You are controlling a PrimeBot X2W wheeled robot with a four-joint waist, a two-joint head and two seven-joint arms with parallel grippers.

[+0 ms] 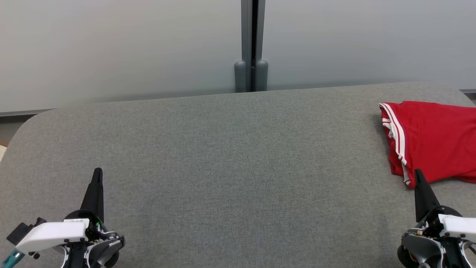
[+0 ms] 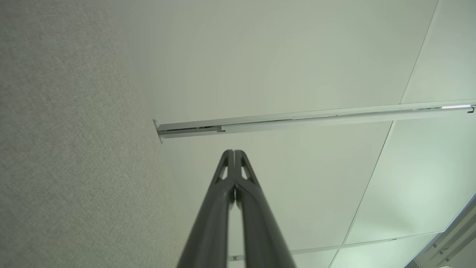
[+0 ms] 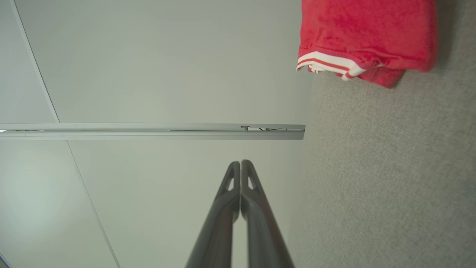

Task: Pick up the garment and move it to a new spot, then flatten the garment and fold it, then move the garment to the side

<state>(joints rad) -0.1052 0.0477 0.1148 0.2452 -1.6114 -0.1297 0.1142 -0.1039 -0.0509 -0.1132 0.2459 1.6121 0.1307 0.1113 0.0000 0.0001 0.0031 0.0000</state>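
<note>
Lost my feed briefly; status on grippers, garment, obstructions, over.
Left gripper shut, empty. Right gripper shut, empty, apart from red garment. Garment lies folded, right end of grey surface. No obstruction seen.

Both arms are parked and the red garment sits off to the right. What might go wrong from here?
1. The shut right fingers sit higher than the striped hem of the garment; a move forward and down may snag it and undo the folds.
2. The garment lies near the right end of the grey surface, running past the head view's edge, so a nudge might slide it off.
</note>
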